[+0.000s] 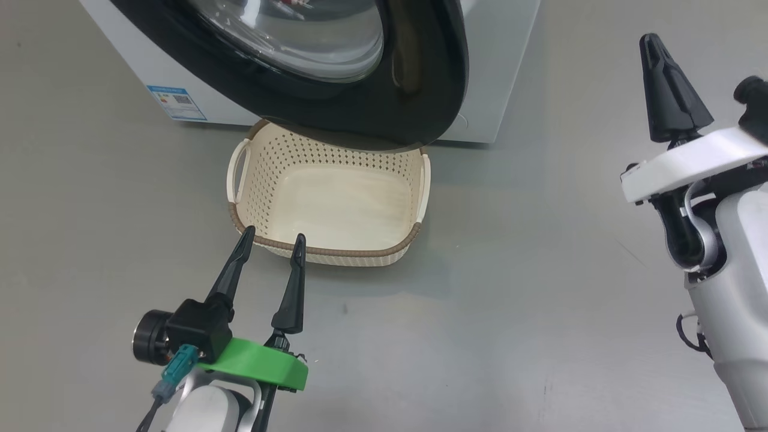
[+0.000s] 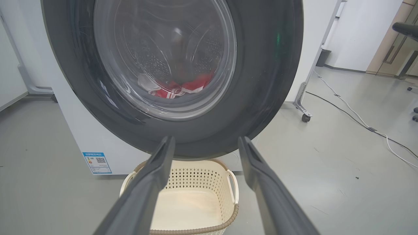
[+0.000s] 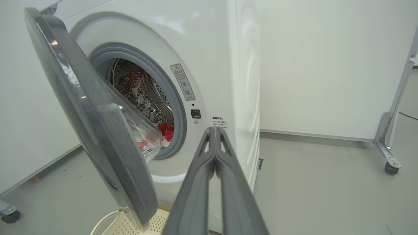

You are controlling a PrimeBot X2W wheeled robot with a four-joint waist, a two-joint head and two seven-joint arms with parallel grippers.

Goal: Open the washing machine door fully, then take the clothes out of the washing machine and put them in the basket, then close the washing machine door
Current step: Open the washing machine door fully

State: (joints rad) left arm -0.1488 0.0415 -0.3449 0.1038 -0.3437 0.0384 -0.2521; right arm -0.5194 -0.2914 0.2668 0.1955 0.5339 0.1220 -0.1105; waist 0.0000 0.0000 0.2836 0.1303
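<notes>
The washer point(image 3: 228, 65) fills the right wrist view's upper left, its door point(image 3: 81, 107) only part-open, overhanging the basket point(image 1: 360, 253) at the head view's centre. Clothes point(image 2: 183, 88) lie low in the drum point(image 3: 140, 94). Left gripper point(image 1: 274, 235), lower left, is spread wide, empty; right gripper point(image 1: 651, 42), upper right, is pinched together, empty. Best press that closed tip on the door's inner face near its free edge, following the hinge arc.
</notes>
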